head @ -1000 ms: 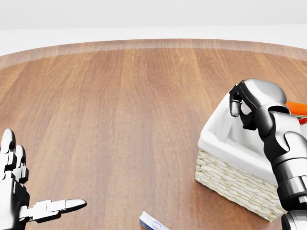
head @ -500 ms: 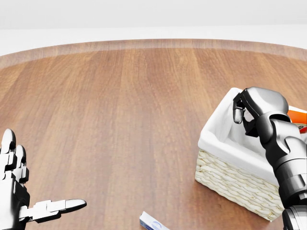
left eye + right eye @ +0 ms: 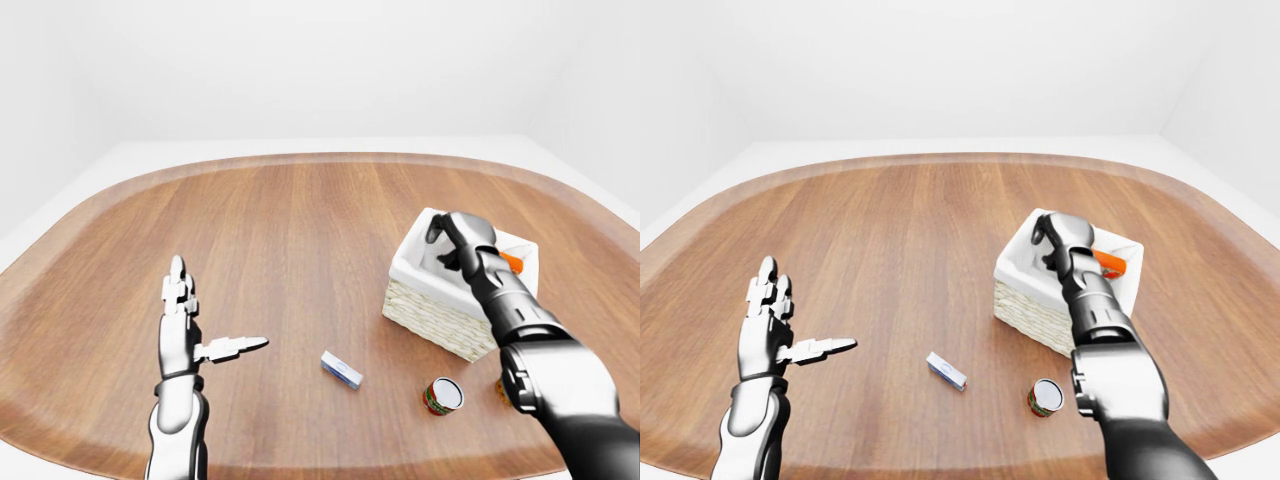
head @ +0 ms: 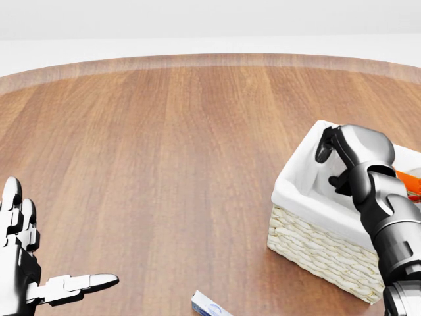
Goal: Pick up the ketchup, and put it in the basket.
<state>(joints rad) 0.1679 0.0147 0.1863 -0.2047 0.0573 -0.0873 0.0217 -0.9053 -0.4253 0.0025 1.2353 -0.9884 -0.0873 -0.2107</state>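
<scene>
The ketchup [image 4: 410, 181], an orange-red bottle, lies low inside the basket [image 4: 314, 249], a wicker box with a white liner, at the right of the head view. My right hand [image 4: 329, 168] reaches down into the basket just left of the bottle. Its finger and thumb are spread apart and hold nothing, and its wrist hides most of the ketchup. My left hand [image 3: 212, 314] hovers open over the wood at the lower left, fingers straight up and thumb pointing right, far from the basket.
A small white and blue box [image 3: 341, 369] lies on the round wooden table [image 3: 300, 230] below the basket's left side. A red tin can [image 3: 441, 396] lies on its side near the table's bottom edge, with a tiny orange object [image 3: 499, 384] beside it.
My right hand has sunk from above the basket's rim down into it, and its curled fingers have spread. The ketchup has dropped lower inside the basket. The left hand has not moved.
</scene>
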